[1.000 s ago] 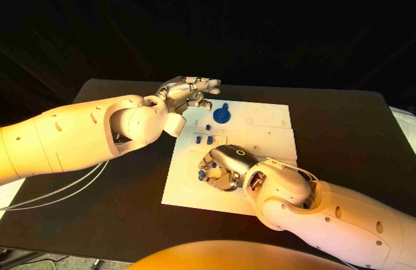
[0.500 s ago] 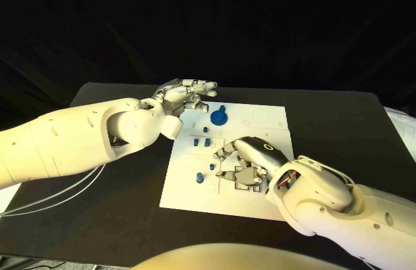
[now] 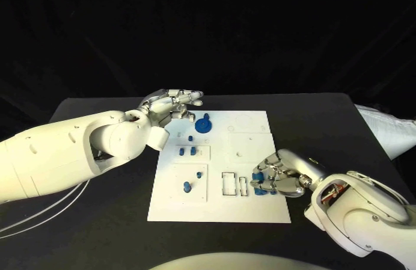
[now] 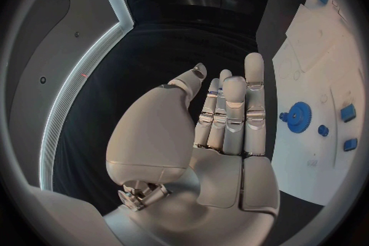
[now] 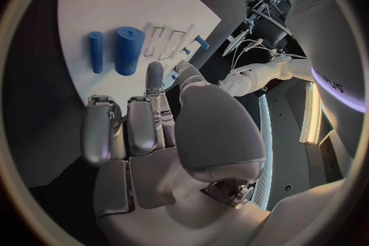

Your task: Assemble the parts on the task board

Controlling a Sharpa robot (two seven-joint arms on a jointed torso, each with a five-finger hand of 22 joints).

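- The task board [image 3: 221,204] lies flat in the middle of the black table [image 3: 95,222], with blue parts scattered over it
- The blue gear [image 3: 204,125] sits near the far edge of the board; from this view I cannot tell whether it is seated on its peg or just resting there
- Two small blue pieces [image 3: 186,151] lie side by side in the middle-left of the board, and two more small blue pieces [image 3: 192,181] stand upright in the plate nearer the robot
- The right hand [image 3: 279,175] hovers over the board's near right side, fingers curled in; beside its fingers lie two blue cylinders [image 5: 115,50], one thick and one thin. They look free on the board, but whether a fingertip touches them I cannot tell
- The empty slots [image 3: 235,184] just beside those cylinders suggest where they belong
- The left hand [image 3: 172,104] hovers over the board's far left corner, fingers straight and close together, holding nothing
- Judgement: the task looks well along; most parts seem in their places, with the two cylinders still to place
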